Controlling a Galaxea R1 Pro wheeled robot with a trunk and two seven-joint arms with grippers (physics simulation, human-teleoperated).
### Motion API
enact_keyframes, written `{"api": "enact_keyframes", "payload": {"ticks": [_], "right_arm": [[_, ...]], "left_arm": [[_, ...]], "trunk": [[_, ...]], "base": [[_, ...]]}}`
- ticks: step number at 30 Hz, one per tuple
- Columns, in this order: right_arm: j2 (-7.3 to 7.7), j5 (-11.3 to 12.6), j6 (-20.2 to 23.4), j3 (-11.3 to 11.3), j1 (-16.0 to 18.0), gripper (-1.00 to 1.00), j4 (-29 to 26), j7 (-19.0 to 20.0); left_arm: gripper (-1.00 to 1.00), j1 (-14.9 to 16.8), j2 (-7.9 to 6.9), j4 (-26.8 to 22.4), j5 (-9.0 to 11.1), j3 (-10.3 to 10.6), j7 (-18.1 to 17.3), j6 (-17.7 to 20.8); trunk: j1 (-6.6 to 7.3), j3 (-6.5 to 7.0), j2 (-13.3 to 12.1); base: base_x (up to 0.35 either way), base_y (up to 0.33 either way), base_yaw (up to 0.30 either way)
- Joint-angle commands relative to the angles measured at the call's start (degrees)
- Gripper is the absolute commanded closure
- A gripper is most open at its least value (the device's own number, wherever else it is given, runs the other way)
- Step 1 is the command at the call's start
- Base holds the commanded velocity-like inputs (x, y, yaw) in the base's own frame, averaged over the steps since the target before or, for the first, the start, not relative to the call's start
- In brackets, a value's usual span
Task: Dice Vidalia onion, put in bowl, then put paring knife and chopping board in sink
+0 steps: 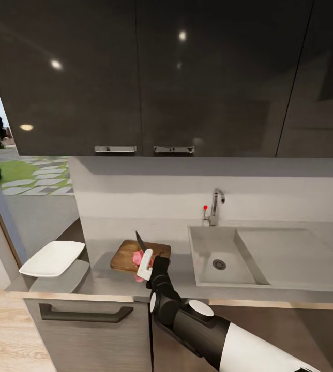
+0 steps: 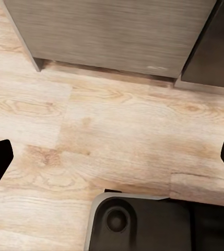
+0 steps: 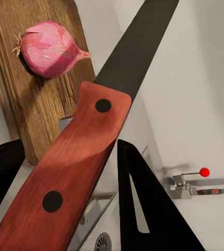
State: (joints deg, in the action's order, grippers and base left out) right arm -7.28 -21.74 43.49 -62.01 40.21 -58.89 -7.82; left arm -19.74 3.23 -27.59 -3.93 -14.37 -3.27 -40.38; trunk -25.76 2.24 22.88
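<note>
The dark brown chopping board [image 1: 126,254] lies on the grey countertop [image 1: 109,283], just left of the sink [image 1: 208,276]. A pink Vidalia onion [image 3: 49,49] rests whole on the chopping board [image 3: 28,104]. My right gripper [image 1: 145,264] hovers over the board's near edge, shut on the paring knife [image 3: 75,172] by its reddish-brown handle. The dark blade [image 1: 140,241] points up and away, past the onion. The white bowl [image 1: 53,257] sits on a lower ledge to the left. My left gripper [image 2: 112,157] hangs open over the wooden floor.
The chrome tap [image 1: 215,206] with its red dot stands behind the basin, and a flat drainboard [image 1: 296,256] runs to the right. Dark wall cabinets [image 1: 146,77] hang overhead. A handle-fronted cabinet [image 1: 84,315] sits below the countertop. A window opens at far left.
</note>
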Motion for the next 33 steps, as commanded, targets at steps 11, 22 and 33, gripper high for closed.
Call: {"api": "enact_keyframes", "payload": {"ticks": [11, 22, 33], "right_arm": [[-0.09, 0.1, -0.3, -0.2, 0.0, 1.0, 0.0, -0.4], [-0.33, 0.1, -0.3, -0.2, 0.0, 1.0, 0.1, -0.4], [-0.37, 1.4, -0.3, -0.2, 0.0, 1.0, 0.2, -0.3]], "left_arm": [[-1.0, 0.0, 0.11, -0.1, -0.4, -0.5, -0.3, 0.0], [-1.0, 0.0, 0.11, -0.1, -0.4, -0.5, -0.3, -0.1], [-1.0, 0.0, 0.11, -0.1, -0.4, -0.5, -0.3, -0.1]], "trunk": [[-0.02, -0.01, 0.0], [-0.02, -0.01, 0.0], [-0.02, -0.01, 0.0]], "base": [[0.0, 0.0, 0.0], [0.0, 0.0, 0.0], [0.078, 0.091, 0.0]]}}
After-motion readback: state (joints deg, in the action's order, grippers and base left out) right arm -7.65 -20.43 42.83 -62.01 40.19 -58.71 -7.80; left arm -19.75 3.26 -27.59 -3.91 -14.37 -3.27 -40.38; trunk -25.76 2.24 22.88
